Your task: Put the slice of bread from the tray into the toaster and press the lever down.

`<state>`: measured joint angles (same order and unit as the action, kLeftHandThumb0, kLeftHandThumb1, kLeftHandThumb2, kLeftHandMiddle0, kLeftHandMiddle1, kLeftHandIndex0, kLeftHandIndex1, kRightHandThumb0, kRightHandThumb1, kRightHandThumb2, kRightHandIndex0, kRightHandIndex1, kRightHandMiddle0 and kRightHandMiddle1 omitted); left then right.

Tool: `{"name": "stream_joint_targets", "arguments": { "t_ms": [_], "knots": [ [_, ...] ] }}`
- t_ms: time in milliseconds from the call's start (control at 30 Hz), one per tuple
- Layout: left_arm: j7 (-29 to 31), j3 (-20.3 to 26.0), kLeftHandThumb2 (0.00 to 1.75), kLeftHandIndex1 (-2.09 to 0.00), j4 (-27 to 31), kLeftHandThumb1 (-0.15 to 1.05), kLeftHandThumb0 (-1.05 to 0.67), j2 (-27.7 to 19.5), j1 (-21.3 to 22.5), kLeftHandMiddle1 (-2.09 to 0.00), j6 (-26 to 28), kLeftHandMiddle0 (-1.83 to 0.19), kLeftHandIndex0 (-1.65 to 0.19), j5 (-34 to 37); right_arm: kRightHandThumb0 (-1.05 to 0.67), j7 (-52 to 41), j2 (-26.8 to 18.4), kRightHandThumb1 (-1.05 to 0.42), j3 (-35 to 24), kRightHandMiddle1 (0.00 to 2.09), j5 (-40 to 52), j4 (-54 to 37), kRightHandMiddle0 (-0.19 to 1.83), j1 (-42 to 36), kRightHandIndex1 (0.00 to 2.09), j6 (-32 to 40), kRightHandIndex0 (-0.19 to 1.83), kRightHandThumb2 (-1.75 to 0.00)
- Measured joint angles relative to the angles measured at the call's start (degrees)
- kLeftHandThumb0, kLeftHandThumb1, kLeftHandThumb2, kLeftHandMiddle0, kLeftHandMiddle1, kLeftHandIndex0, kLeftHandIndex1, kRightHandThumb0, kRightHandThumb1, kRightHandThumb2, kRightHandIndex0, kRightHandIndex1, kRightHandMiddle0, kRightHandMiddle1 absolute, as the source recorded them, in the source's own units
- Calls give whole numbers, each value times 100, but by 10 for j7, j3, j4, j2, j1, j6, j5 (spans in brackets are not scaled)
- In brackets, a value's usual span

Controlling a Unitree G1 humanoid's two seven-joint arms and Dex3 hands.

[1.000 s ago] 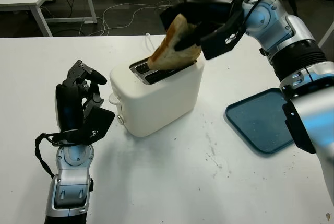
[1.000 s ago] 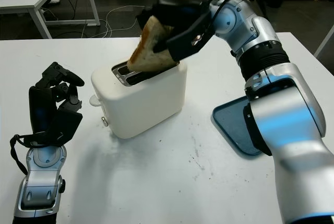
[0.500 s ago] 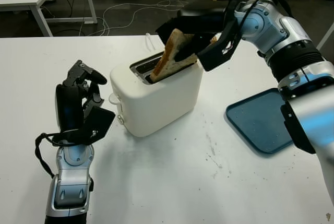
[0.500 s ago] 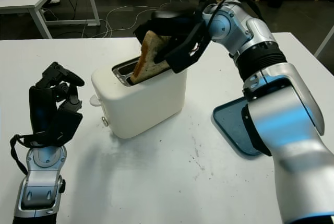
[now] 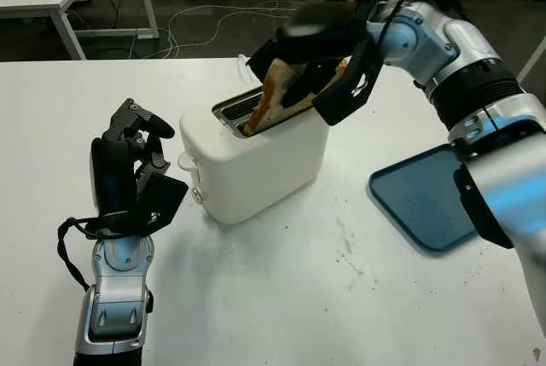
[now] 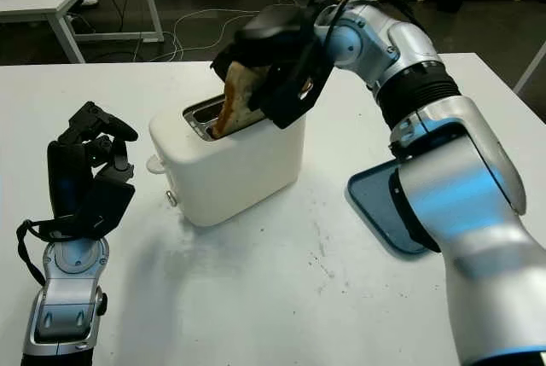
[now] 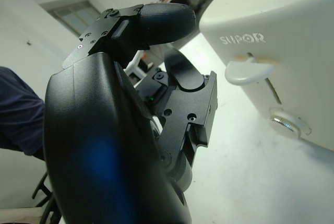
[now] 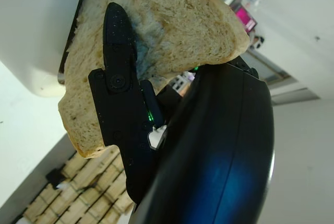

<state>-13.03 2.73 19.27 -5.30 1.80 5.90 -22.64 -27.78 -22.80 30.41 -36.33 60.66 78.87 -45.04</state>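
Sinking lower than it was a moment ago, the slice of bread (image 5: 275, 95) now has its bottom corner inside the slot (image 5: 241, 111) on top of the white toaster (image 5: 256, 157); before, it hung higher and leaned over the top; that means the bread is nearly in, but most of it still pokes out and leans to one side. The right hand (image 5: 328, 63) has come down with it; its black fingers (image 8: 119, 51) are curled tight around the bread, one finger lying flat across the face of the slice. I think the hand must let go soon so the bread can drop all the way.

The left hand (image 5: 130, 174) waits above the table (image 5: 256, 298) just beside the toaster, holding nothing, with its fingers curled in; it has not moved. The lever (image 7: 248, 71) is on the side of the toaster that faces this hand, and it is still up; a small round knob (image 7: 285, 124) sits below it.

The blue tray (image 5: 426, 195) sits on the robot's right side, well apart from the toaster, with no bread on it; some crumbs (image 5: 350, 255) lie on the table near it. The big right hand sits over the slot, so it is in the way until it lifts off.
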Motion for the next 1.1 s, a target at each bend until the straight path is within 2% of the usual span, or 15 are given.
{"name": "stream_joint_targets", "arguments": {
  "t_ms": [100,133,167,200,267,333,467,733,933,1000,1100],
  "knots": [
    [0,-1,74,-175,0,92,10,2,0,-175,0,-99,-54,-1,-65,23,5,-92,0,170,-4,2,80,0,175,-2,111,-29],
    [0,-1,74,-175,0,92,10,3,0,-175,0,-99,-54,0,-78,24,5,-92,0,152,-4,2,69,0,167,-2,84,-21],
    [0,-1,74,-175,0,92,10,3,-1,-175,0,-99,-54,0,-85,21,5,-92,0,124,-4,2,61,0,141,-2,63,-17],
    [0,-1,74,-175,0,92,10,3,-1,-175,0,-99,-54,0,-92,16,5,-92,2,84,-4,2,53,1,110,-2,42,-14],
    [0,0,74,-175,0,92,10,4,-1,-175,0,-99,-54,1,-98,-2,4,-92,11,47,-9,2,47,4,89,-2,22,-8],
    [0,-1,74,-175,0,92,10,4,-1,-175,0,-100,-54,1,-98,-13,4,-88,17,25,-13,1,38,6,73,-3,6,-2],
    [0,0,74,-175,0,92,10,4,-1,-175,0,-100,-54,1,-97,-21,1,-83,19,14,-14,-7,26,12,37,-3,0,0],
    [0,0,74,-175,0,92,10,4,-1,-175,0,-99,-55,1,-95,-21,-8,-81,18,9,-14,-16,17,19,19,-3,0,0],
    [0,0,73,-175,0,92,10,4,-1,-175,0,-98,-53,1,-88,-18,-13,-80,3,11,-11,-17,16,20,25,-3,0,0],
    [0,0,73,-175,0,92,11,4,-1,-175,0,-98,-53,1,-81,-14,-17,-78,-13,13,-1,-20,21,20,41,-2,0,0],
    [0,0,73,-175,0,92,10,4,-1,-175,0,-98,-52,1,-65,26,-25,-83,-57,14,30,-30,36,14,70,-2,7,-1]
  ]
}}
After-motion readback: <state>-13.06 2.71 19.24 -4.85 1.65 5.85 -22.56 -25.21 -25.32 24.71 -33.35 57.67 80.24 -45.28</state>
